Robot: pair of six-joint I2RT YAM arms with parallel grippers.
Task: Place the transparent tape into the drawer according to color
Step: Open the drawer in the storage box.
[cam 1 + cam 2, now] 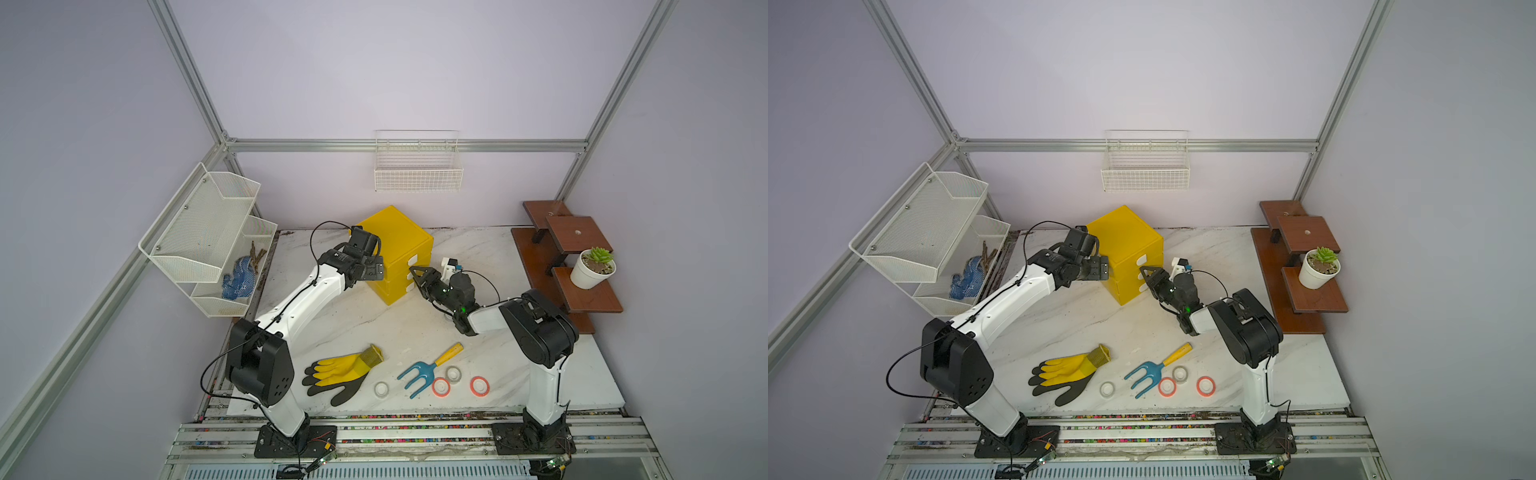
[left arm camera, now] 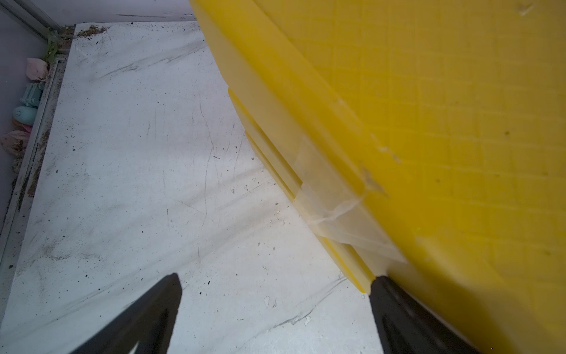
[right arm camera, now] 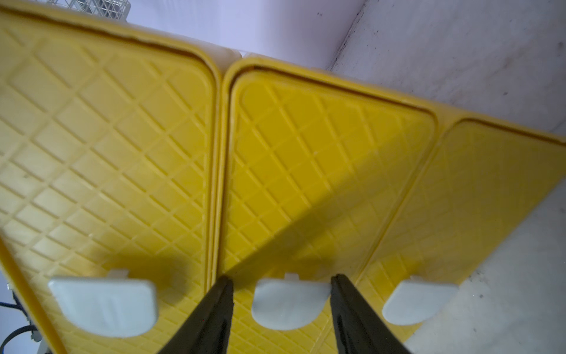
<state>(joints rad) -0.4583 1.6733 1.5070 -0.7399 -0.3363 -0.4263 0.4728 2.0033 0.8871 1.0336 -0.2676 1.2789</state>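
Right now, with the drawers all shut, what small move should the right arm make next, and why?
Probably close the right gripper on the middle drawer's white tab handle. Its fingers sit either side of that tab, with a gap showing on one side, so nothing is gripped yet. The open left gripper rests against the yellow cabinet, seemingly bracing it for a pull.

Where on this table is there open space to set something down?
The bare marble tabletop between the yellow cabinet and the glove is free, as is the back strip between cabinet and wooden shelf. The front edge is crowded: glove, garden fork, four tape rolls.
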